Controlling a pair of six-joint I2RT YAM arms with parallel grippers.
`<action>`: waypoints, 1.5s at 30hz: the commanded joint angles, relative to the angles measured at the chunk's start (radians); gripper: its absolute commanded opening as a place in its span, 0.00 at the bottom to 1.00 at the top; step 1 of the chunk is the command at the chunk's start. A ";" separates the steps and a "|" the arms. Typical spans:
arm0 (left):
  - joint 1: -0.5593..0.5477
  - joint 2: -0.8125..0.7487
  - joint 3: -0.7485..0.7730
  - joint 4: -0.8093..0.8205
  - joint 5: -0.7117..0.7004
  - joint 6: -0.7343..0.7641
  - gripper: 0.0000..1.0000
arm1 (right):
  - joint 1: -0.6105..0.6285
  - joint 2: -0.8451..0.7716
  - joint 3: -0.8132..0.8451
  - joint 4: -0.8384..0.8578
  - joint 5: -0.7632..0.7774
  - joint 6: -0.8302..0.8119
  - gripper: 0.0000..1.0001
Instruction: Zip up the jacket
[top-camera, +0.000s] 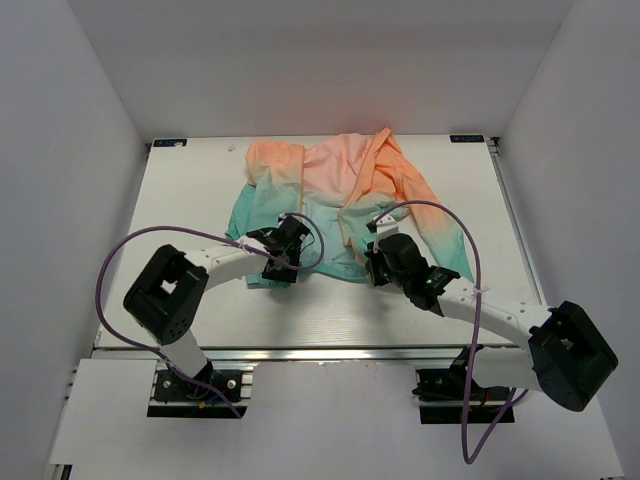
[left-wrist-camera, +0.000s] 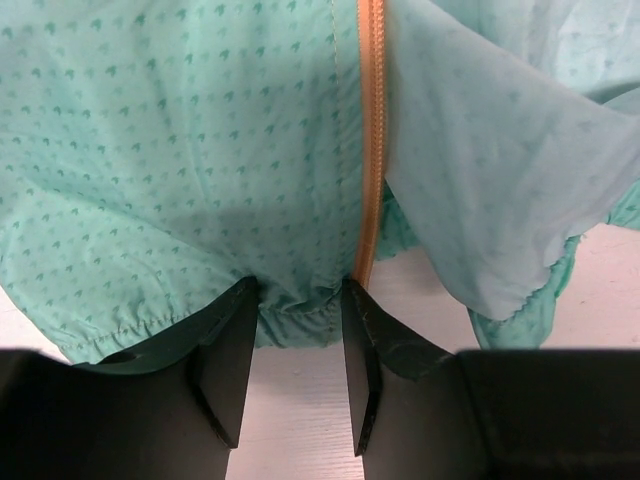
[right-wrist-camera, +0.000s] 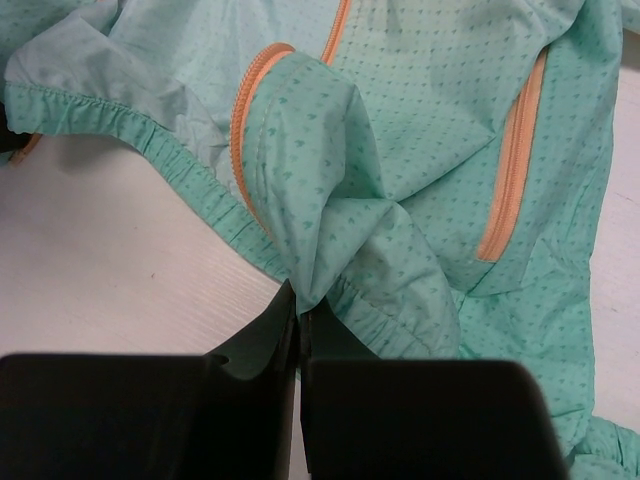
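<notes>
The jacket (top-camera: 340, 190) lies flat at the back middle of the table, peach at the top and teal at the hem. My left gripper (top-camera: 280, 260) is open at the teal hem. In the left wrist view its fingertips (left-wrist-camera: 355, 305) straddle the gathered hem (left-wrist-camera: 300, 300) right at the bottom end of the orange zipper (left-wrist-camera: 370, 150). My right gripper (top-camera: 376, 266) is shut on a bunched fold of the teal hem (right-wrist-camera: 330, 250) of the other front panel. An orange zipper edge (right-wrist-camera: 240, 120) curves just left of that fold.
The white table (top-camera: 200, 310) has metal rails along its near and right edges. White walls enclose it on three sides. Purple cables (top-camera: 110, 260) loop over both arms. An orange pocket zipper (right-wrist-camera: 510, 170) lies to the right of the held fold.
</notes>
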 joint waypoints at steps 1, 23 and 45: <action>0.004 -0.004 -0.036 0.002 0.039 0.000 0.49 | -0.006 -0.009 0.036 0.008 0.024 0.018 0.00; 0.004 -0.269 0.001 -0.067 -0.005 -0.041 0.00 | -0.078 -0.003 0.026 -0.014 0.031 0.096 0.00; 0.002 -0.410 -0.007 0.294 0.280 -0.196 0.00 | -0.201 -0.023 -0.028 0.434 -0.667 0.242 0.00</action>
